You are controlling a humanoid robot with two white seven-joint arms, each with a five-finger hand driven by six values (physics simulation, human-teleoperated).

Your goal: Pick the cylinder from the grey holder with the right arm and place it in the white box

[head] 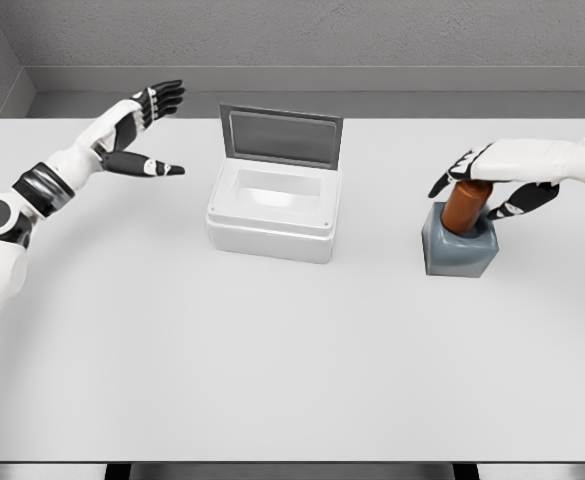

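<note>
The brown cylinder (467, 206) stands upright in the grey holder (459, 252), at the right side of the white table (292, 360). Its lower part sits inside the holder; its upper part projects above the holder's rim.

The right hand (494, 180) enters from the right edge and is positioned over the top of the cylinder. Its dark fingers (455, 168) curve down on the far-left side of the cylinder, and the thumb lies on the near-right side. The hand is still open around the cylinder's upper end; it has not yet closed on the cylinder.

The white box (271, 217) rests near the table centre, well to the left of the holder. Its lid (281, 135) is raised and stands upright at the rear edge, and the interior is exposed.

The left hand (144, 128) is held above the far-left area of the table, fingers spread and extended, holding nothing.
</note>
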